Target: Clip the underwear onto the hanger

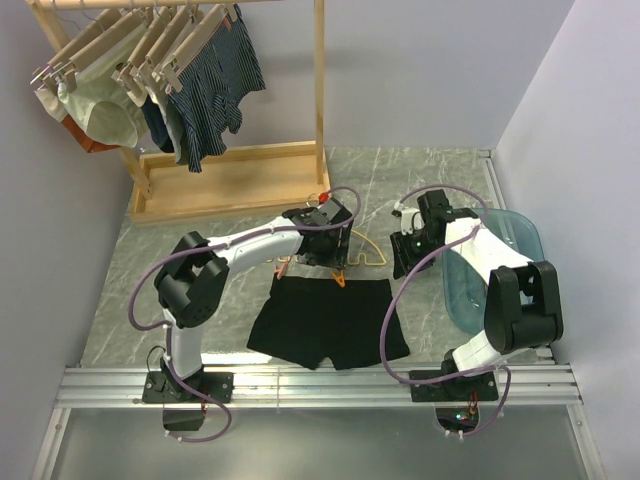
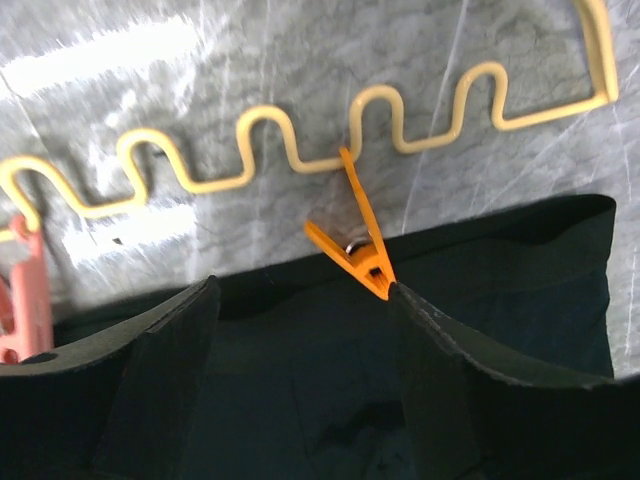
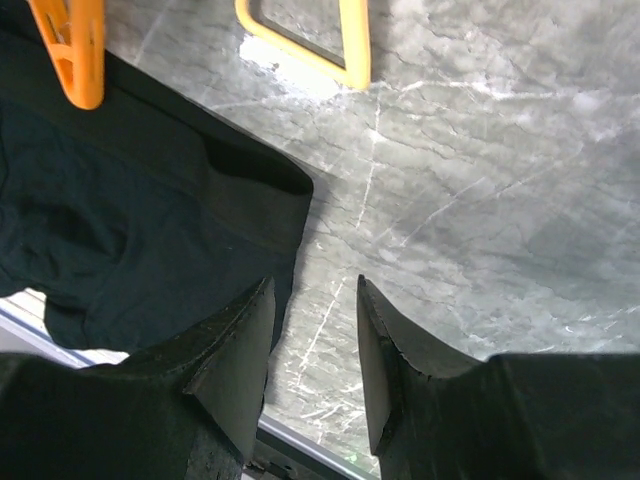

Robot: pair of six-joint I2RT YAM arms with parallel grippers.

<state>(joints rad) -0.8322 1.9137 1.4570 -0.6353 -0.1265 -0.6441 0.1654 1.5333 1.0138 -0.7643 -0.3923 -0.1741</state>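
blue bin (image 1: 527, 238): half hidden by right arm (image 1: 478, 246) | left gripper (image 2: 300, 300): jaws spread over underwear (image 2: 500, 290) | right gripper (image 3: 313, 290): jaws spread above table (image 3: 480, 180)

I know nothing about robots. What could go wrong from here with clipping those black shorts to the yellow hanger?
1. The orange clip meets only the very edge of the soft black boxer briefs; such a shallow bite may slip off on lifting.
2. The thin yellow wavy-barred hanger lies loose on the grey marbled table, and the open left gripper and open right gripper hold nothing, so pressing a clip might slide it away.
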